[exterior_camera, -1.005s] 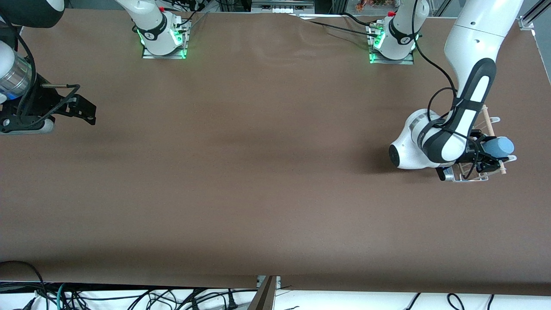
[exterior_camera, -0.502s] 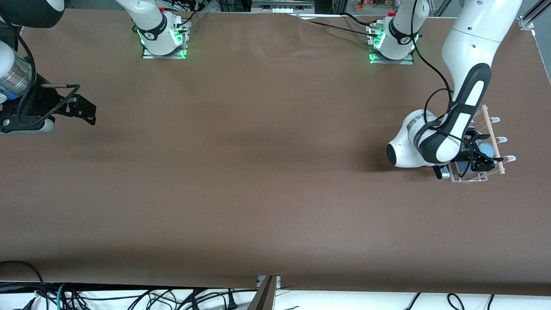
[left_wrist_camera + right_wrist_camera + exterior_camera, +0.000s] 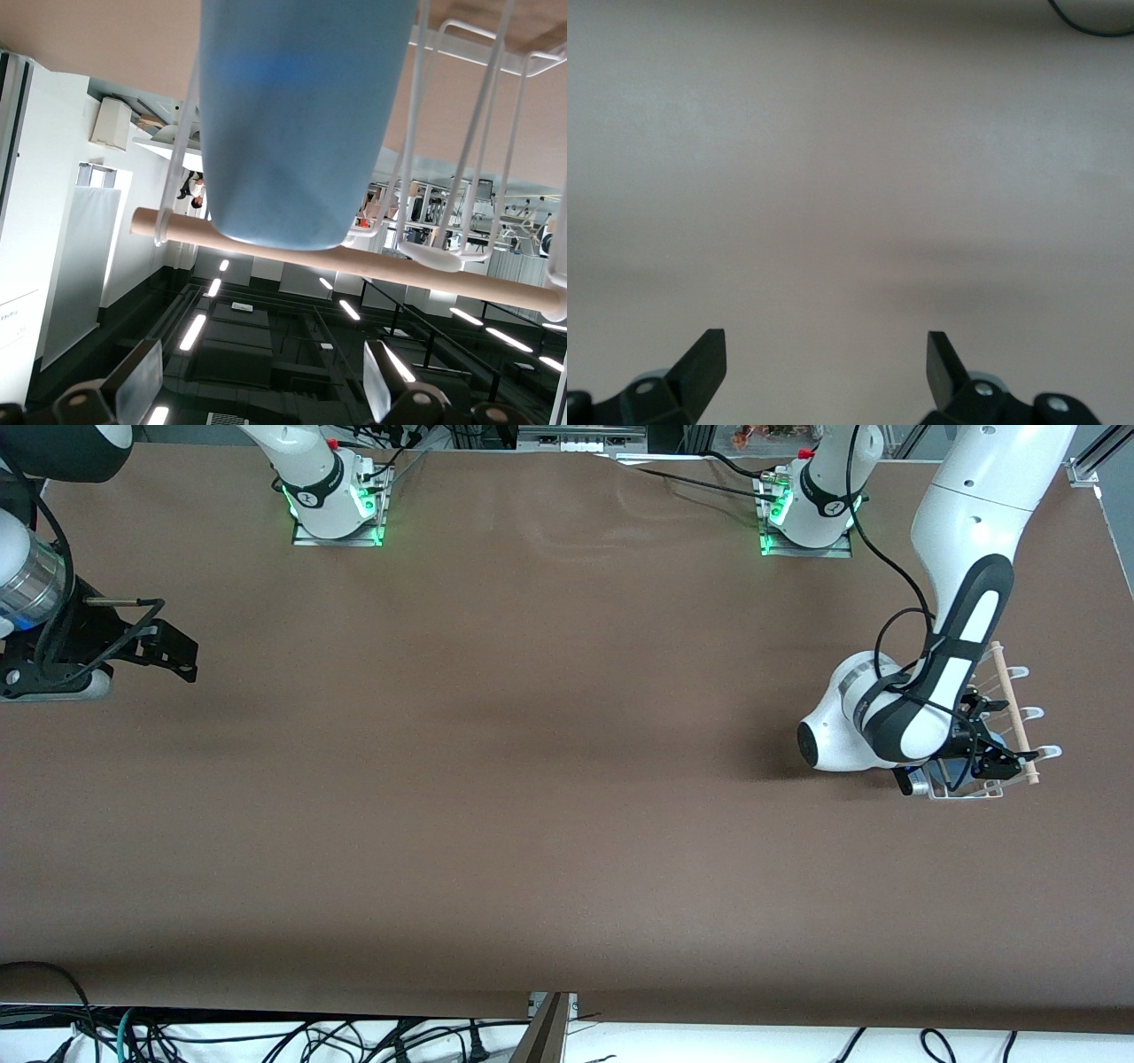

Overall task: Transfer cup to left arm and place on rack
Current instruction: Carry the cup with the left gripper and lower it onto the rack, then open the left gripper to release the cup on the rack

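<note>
The light-blue cup (image 3: 301,115) rests among the white wire prongs of the rack (image 3: 483,133), against its pale wooden rod (image 3: 372,263). My left gripper (image 3: 261,390) is open, and both fingers stand clear of the cup. In the front view the left gripper (image 3: 982,751) sits over the rack (image 3: 1023,713) at the left arm's end of the table. It hides all but a sliver of the cup (image 3: 998,737). My right gripper (image 3: 824,354) is open and empty over bare table. It waits at the right arm's end (image 3: 173,654).
The rack stands close to the table's side edge at the left arm's end. Both arm bases (image 3: 335,500) (image 3: 806,509) with green lights stand along the farthest edge. Cables (image 3: 266,1036) hang below the edge nearest the front camera.
The left gripper went from shut on the cup to open and let it go. The cup dropped from above the wooden rod down into the rack. The right arm has not moved.
</note>
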You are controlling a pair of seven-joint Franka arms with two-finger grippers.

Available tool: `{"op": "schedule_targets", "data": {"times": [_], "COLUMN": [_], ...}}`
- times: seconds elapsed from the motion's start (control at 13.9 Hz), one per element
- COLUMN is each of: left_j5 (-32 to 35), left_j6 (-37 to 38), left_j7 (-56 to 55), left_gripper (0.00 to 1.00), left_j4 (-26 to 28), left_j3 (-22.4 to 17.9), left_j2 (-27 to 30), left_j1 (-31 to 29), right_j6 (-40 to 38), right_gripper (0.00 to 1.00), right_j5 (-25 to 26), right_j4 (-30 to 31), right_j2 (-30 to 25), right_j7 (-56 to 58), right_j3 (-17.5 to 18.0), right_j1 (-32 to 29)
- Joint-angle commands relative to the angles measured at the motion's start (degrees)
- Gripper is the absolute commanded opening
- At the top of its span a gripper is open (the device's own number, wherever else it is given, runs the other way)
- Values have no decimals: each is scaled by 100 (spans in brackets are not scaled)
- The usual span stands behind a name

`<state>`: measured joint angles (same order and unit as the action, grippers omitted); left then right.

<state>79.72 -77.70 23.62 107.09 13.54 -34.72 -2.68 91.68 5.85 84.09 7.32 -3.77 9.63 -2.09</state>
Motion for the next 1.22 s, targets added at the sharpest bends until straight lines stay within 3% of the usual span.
{"op": "schedule_targets", "data": {"times": [0.0,0.22,0.57,0.79,1.15], "left_j5": [-463,-1562,-3311,-4427,-5615], "left_j6": [0,184,729,1071,1126], "left_j7": [-15,-67,-1067,-1674,-2054], "left_gripper": [100,100,100,100,100], "left_j4": [-283,-889,-1777,-2593,-3710], "left_j3": [43,52,96,96,52], "left_j2": [123,132,167,176,466], "left_j1": [-57,-39,179,452,716], "right_j6": [34,34,61,78,69], "right_gripper": [100,100,100,100,100], "right_j5": [-49,-40,-40,-40,-223], "right_j4": [82,82,82,82,82], "right_j2": [-82,-82,-73,-64,-64], "right_j7": [87,96,96,87,26], "right_j3": [12,21,21,21,21], "right_j1": [-55,-55,-55,-55,-55]}}
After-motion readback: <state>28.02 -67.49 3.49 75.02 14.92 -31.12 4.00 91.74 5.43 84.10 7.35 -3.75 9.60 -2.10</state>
